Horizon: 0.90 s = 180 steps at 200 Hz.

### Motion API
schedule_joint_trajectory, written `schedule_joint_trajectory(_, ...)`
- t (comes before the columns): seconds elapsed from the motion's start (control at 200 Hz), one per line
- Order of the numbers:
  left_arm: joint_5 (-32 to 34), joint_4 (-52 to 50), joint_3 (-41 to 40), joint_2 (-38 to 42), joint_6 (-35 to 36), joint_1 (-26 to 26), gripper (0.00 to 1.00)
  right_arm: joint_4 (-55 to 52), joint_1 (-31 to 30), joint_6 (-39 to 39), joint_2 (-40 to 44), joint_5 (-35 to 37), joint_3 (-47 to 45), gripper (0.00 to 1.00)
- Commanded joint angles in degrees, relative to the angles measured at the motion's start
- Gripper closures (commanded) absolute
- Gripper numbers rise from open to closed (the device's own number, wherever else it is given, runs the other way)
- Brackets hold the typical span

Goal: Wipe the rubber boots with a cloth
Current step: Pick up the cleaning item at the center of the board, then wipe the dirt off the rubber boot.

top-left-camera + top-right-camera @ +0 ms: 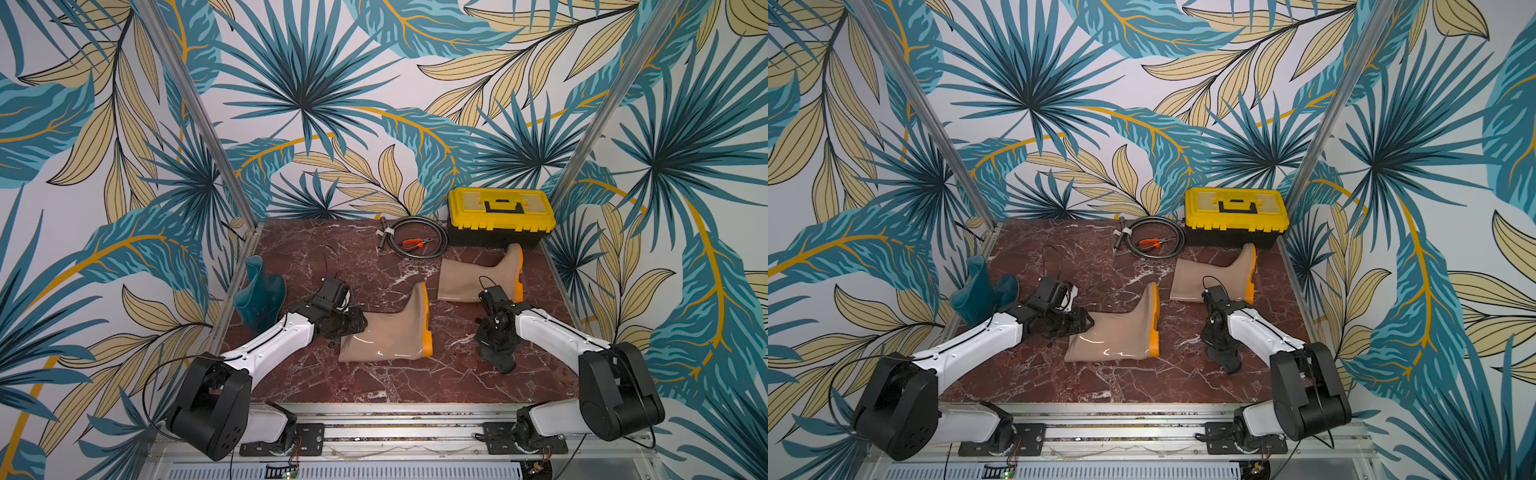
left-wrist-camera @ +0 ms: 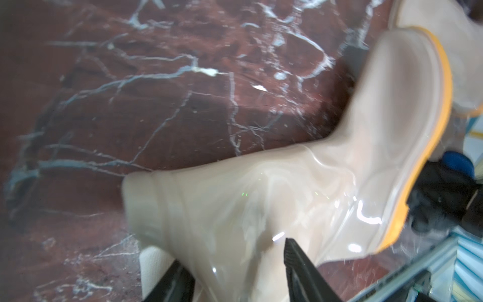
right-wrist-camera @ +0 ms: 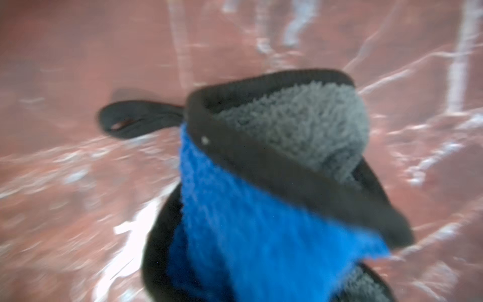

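**A:** So, where is the cloth (image 1: 496,353)?

**B:** It is bunched under the right gripper (image 1: 492,338), which is clamped tight on it, to the right of the near tan boot (image 1: 386,328). In both top views it is only a dark lump. I cannot tell whether it touches the tabletop (image 1: 332,382).

**A:** And closer up?

**B:** The right wrist view shows a bright blue face, grey fluffy pile, a black hem and a small black loop. The gripper's own fingers don't show there.

**A:** And the left gripper (image 1: 353,322)?

**B:** It is at the shaft mouth of the near tan boot, which lies on its side, glossy, with its orange sole facing right. The top views hide the jaws. The left wrist view shows the fingers (image 2: 295,261) spread apart, gripping nothing, with the shaft just beyond them.

**A:** What about the other boots?

**B:** The far tan boot (image 1: 478,278) lies on its side near the yellow toolbox (image 1: 500,208). The teal boot (image 1: 259,299) stands at the tabletop's left edge.
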<state>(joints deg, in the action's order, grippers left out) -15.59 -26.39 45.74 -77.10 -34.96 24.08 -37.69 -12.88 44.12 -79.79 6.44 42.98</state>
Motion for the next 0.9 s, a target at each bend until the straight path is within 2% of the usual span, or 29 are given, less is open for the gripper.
schedule_joint_trajectory(0.0, -6.23, 1.3, -0.48, 2.56, 1.01, -2.75, 0.39, 1.91, -1.49, -2.22, 5.23, -5.4, -0.44, 1.0)
schedule_joint_trajectory(0.175, -6.55, 1.24, -4.27, 9.16, 0.84, -7.21, 0.35, -6.17, -10.77, -3.57, 11.23, 0.84, 6.77, 1.0)
schedule_joint_trajectory(0.33, -7.22, 1.24, -5.5, 9.71, 1.44, -10.14, 0.32, -8.09, -21.41, -2.08, 10.2, 5.52, 15.82, 1.0)
schedule_joint_trajectory(0.421, -9.07, 1.25, -5.42, 7.67, 1.83, -11.96, 0.31, -6.28, -26.98, -1.43, 5.97, 6.13, 20.61, 1.0)
schedule_joint_trajectory(0.596, -8.21, 2.2, -6.13, 4.78, 2.73, -14.03, 0.3, -1.28, -35.62, -3.66, -7.79, 3.06, 31.11, 1.0)
schedule_joint_trajectory(0.771, -18.65, 9.82, -7.85, 0.02, 2.46, -15.25, 0.33, 1.32, -38.38, -6.12, -20.7, -1.73, 39.32, 1.0)
schedule_joint_trajectory(0.826, -19.63, 10.25, -8.18, -0.33, 2.14, -15.2, 0.38, 1.22, -38.55, -6.64, -23.55, -2.03, 40.71, 0.88)
schedule_joint_trajectory(0.896, -19.97, 10.27, -8.55, -0.42, 1.91, -15.2, 0.46, 0.9, -38.58, -7.32, -26.29, -0.31, 41.07, 0.6)
